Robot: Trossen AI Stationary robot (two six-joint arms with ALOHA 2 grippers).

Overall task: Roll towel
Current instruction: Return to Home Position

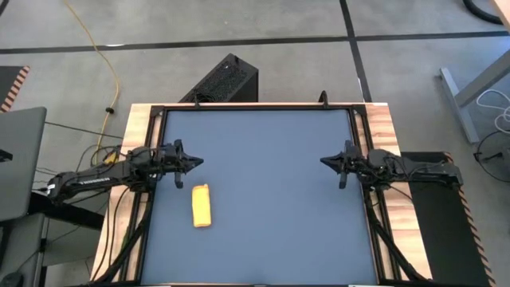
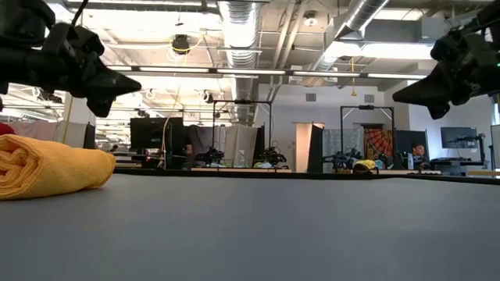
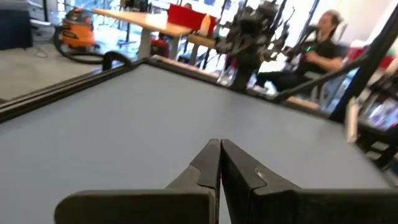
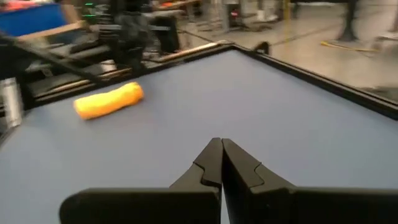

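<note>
Rolled towel (image 1: 202,206), cut off in low view, near clenched left hand (image 1: 199,163); right hand (image 1: 323,161) clenched

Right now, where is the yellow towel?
In the high view, the rolled towel lies on the table's left side, near the left gripper but not touching it; the right gripper waits opposite.

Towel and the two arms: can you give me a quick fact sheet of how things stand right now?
towel: yellow, rolled up, lying on the table's left side
table: dark blue top, wooden edges
left arm: at the left edge, near the towel but apart from it; jaws shut, empty
right arm: at the right edge, far from the towel; jaws shut, empty
task state: roll looks finished
</note>
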